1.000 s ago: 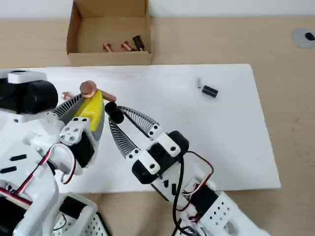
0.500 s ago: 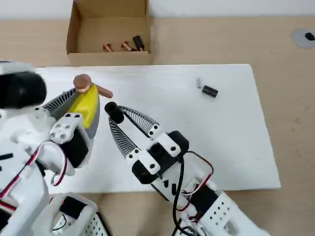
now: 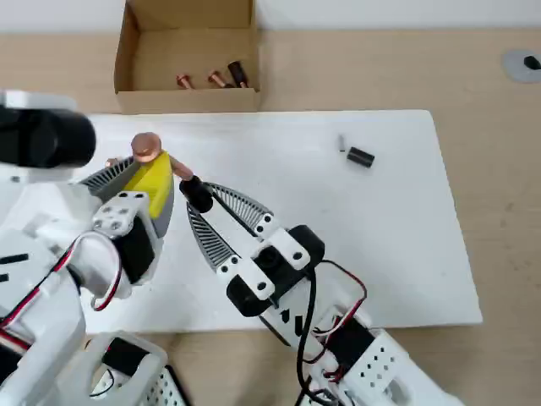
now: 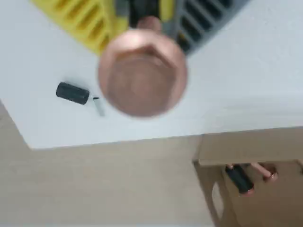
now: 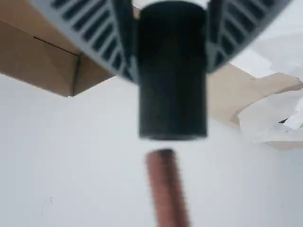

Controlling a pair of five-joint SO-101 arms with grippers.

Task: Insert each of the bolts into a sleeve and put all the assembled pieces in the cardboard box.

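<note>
Copper shows first in the high view: the left gripper (image 3: pixel 142 167) is clenched on a copper bolt (image 3: pixel 162 157). Its head lies on the side toward the cardboard box (image 3: pixel 125 59) and its shank slants across the white board (image 3: pixel 380 228) toward the right gripper (image 3: pixel 197 200). That gripper grasps a black sleeve (image 3: pixel 196 192), whose open end faces the bolt tip. From here the tip sits right at the sleeve's mouth, and we cannot tell whether the two touch. A loose sleeve (image 3: pixel 360 157) lies well apart on the board, and assembled pieces (image 3: pixel 221 78) rest in the box.

In the left wrist view we look along the bolt's long axis at its round head (image 4: pixel 142 73). The yellow and grey fingers are closed on the shank behind it.

In the right wrist view the sleeve (image 5: pixel 173 71) is pinched between ribbed grey fingers. The bolt's shank (image 5: pixel 165 189) rises toward its mouth, with a thin gap showing between them. The shank appears a little off the sleeve's centre line and slightly tilted against it. We judge the coming push needs the two axes brought into line first, or the tip may catch on the rim.
</note>
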